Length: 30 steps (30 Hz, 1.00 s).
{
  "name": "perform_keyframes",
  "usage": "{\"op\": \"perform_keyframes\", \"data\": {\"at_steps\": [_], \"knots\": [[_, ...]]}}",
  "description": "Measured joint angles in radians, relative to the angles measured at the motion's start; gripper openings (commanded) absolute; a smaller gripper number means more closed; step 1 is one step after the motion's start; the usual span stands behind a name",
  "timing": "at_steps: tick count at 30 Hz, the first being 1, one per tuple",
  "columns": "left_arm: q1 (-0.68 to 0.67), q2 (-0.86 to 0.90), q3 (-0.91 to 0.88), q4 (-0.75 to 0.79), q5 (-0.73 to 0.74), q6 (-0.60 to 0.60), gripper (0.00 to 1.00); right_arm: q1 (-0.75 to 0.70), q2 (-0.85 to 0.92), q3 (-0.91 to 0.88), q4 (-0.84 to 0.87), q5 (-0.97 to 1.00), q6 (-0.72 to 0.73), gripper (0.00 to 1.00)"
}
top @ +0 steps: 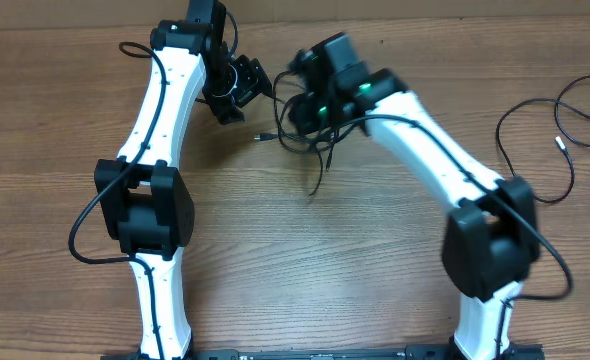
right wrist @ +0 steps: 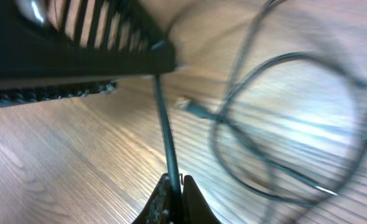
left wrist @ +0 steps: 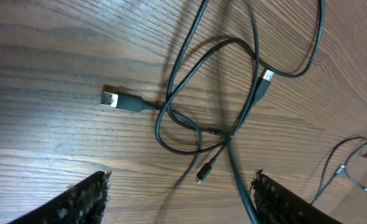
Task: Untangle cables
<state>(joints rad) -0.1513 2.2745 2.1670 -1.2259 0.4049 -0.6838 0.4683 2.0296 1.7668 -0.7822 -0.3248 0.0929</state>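
The tangled black cables (top: 310, 140) lie in loose crossed loops on the wooden table between the two grippers. In the left wrist view the cable tangle (left wrist: 199, 118) shows a silver-tipped USB plug (left wrist: 112, 98), a second silver plug (left wrist: 267, 76) and a small black plug (left wrist: 202, 174). My left gripper (top: 243, 88) is open (left wrist: 180, 180) above the tangle, and one strand runs close to its right finger. My right gripper (top: 310, 110) is shut on one cable strand (right wrist: 165, 124), pinched between its fingertips (right wrist: 175, 183). The loops (right wrist: 283, 124) hang blurred beyond it.
A separate thin black cable (top: 565, 110) with a silver tip lies in loops at the table's far right; it also shows in the left wrist view (left wrist: 351, 162). The left gripper's body (right wrist: 78, 56) fills the top left of the right wrist view, close to the right gripper.
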Motion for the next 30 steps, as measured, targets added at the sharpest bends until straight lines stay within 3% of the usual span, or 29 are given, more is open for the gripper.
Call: {"op": "perform_keyframes", "data": {"at_steps": [3, 7, 9, 11, 13, 20, 22, 26, 30], "knots": [[0.0, 0.0, 0.0, 0.0, -0.024, 0.003, 0.74, -0.045, -0.089, -0.003, -0.029, 0.005, -0.027, 0.04], [0.0, 0.0, 0.0, 0.0, -0.045, 0.004, 0.63, -0.08, -0.231, -0.003, -0.068, 0.014, -0.088, 0.04], [0.0, 0.0, 0.0, 0.0, -0.052, 0.006, 0.47, -0.088, -0.299, -0.003, -0.08, 0.019, -0.11, 0.04], [0.0, 0.0, 0.0, -0.001, -0.063, 0.013, 0.18, -0.089, -0.338, -0.003, -0.083, 0.027, -0.124, 0.04], [-0.002, 0.0, 0.0, -0.003, -0.08, 0.024, 0.04, -0.091, -0.365, -0.003, -0.086, 0.044, -0.132, 0.04], [-0.028, 0.0, 0.0, -0.005, -0.165, 0.037, 0.06, -0.118, -0.374, 0.006, -0.09, 0.127, -0.143, 0.04], [-0.039, 0.0, 0.0, -0.004, -0.187, 0.04, 0.18, -0.128, -0.374, 0.021, -0.092, 0.15, -0.145, 0.04], [-0.066, 0.0, 0.0, -0.004, -0.225, 0.038, 0.32, -0.148, -0.374, 0.04, -0.086, 0.212, -0.145, 0.04], [-0.097, 0.0, 0.0, 0.002, -0.247, 0.041, 0.55, -0.193, -0.374, 0.041, -0.123, 0.278, -0.143, 0.04]]}}
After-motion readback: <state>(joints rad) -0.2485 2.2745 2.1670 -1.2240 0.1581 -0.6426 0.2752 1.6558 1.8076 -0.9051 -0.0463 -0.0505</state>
